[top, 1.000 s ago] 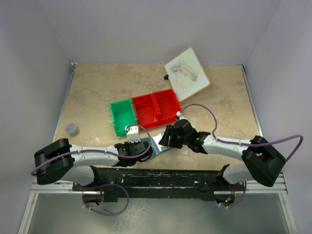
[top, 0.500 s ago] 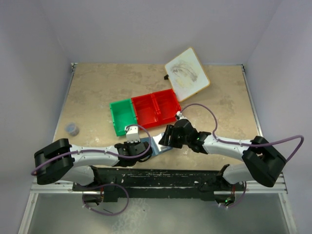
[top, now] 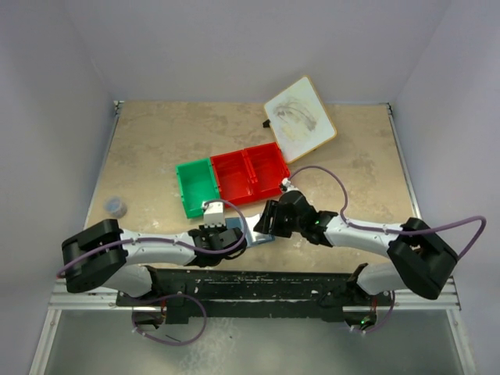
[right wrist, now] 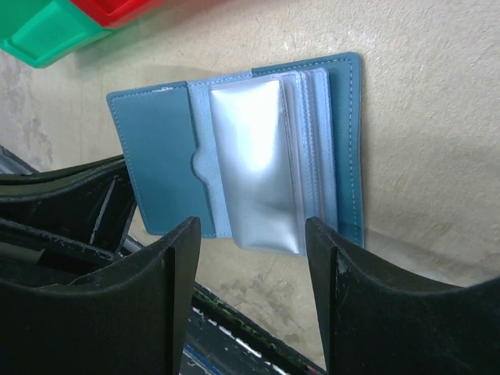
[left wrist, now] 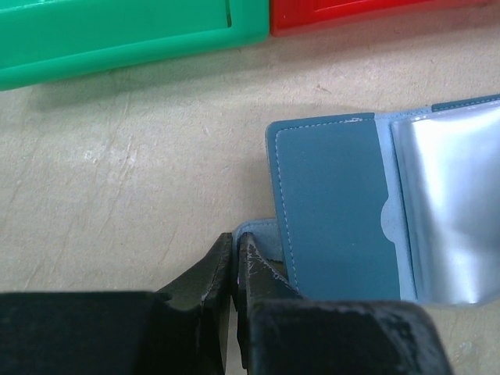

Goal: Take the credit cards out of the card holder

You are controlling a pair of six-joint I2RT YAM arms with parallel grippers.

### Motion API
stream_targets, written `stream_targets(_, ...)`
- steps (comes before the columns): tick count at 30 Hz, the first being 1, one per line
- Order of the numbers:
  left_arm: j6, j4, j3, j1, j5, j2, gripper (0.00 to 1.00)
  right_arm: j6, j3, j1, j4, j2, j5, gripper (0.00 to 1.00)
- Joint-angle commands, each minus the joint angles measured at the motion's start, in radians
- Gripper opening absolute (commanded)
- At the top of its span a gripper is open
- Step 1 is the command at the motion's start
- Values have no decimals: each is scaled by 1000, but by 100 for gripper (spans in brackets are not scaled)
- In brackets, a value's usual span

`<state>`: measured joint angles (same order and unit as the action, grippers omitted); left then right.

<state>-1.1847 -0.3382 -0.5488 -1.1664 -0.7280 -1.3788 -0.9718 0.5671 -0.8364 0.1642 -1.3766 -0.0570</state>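
Observation:
The card holder [top: 255,231] is a blue wallet lying open between my two grippers. Its inside shows a dark blue pocket panel [left wrist: 336,211] and glossy clear sleeves [right wrist: 254,156]. Glare covers the sleeves, so the credit cards are hidden. My left gripper [left wrist: 236,242] is shut, its tips pinching the pale blue edge at the wallet's left corner. My right gripper [right wrist: 250,226] hangs open just above the wallet, one finger on each side of the clear sleeves. From above, the left gripper [top: 239,234] and the right gripper [top: 264,223] nearly meet over the wallet.
A green bin [top: 195,187] and a red two-part bin [top: 250,173] stand just beyond the wallet. A white wood-rimmed board [top: 299,119] lies at the back right. A small clear cup [top: 116,206] sits at the left. The black mounting rail [top: 258,285] runs along the near edge.
My left arm has shifted slightly to the right, towards the wallet. The right gripper has stayed where it was, still open.

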Motion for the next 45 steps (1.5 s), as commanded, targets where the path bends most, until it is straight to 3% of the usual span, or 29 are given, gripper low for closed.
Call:
stream_targets(1,9,-116,22,2,32,-65,0,20,32,3,-56,63,56,60)
stream_targets(24,31,-101,-5,2,25,-88,0,39,20,3,156,-73,-62,57)
stream_targets(31,31,-90,-5,2,27,-97,0,68,90,2,37,-48,3,58)
stream_targets(40,37,-91,-16,2,22,-112,0,93,119,-7,92,-71,-99,58)
stream_targets(45,30,-96,-14,2,18,-111,0,97,135,-17,33,-84,-45,58)
